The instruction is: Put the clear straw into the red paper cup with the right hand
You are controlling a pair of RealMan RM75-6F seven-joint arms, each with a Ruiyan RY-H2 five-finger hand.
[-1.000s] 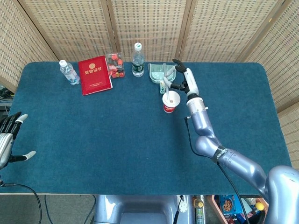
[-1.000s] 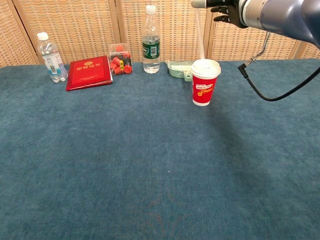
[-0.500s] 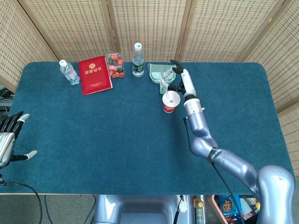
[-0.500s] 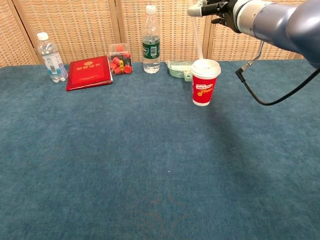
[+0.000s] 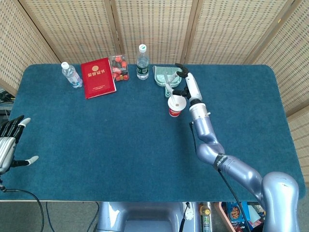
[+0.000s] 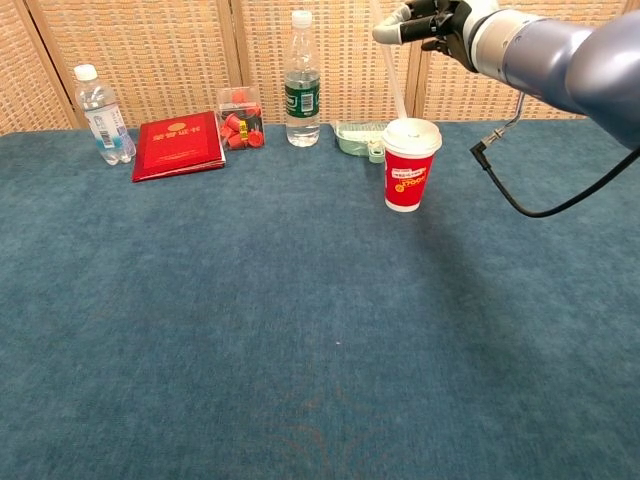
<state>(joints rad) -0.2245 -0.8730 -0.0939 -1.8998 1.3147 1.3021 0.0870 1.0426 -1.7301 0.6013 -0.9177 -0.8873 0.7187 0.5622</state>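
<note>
Along the back of the counter [image 5: 96, 145] we see, left to right, a small bottle [image 5: 71, 75], a booklet [image 5: 98, 77], a box of small items [image 5: 119, 67], a taller bottle [image 5: 142, 62] and a tray [image 5: 162, 73]. The paper cup [image 6: 409, 165] stands in front of the tray, with the straw [image 6: 391, 80] rising from its lid. Our right robot hand [image 6: 432, 20] is above the cup; our left robot hand [image 5: 9, 142] hovers over the counter's left edge.

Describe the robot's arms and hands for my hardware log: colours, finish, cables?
The right arm has glossy silver-blue rounded shells, a black joint ring and a thin black cable alongside. The right hand is black with pale fingertips. The left hand is dark-fingered with grey metal and white tips.
</note>
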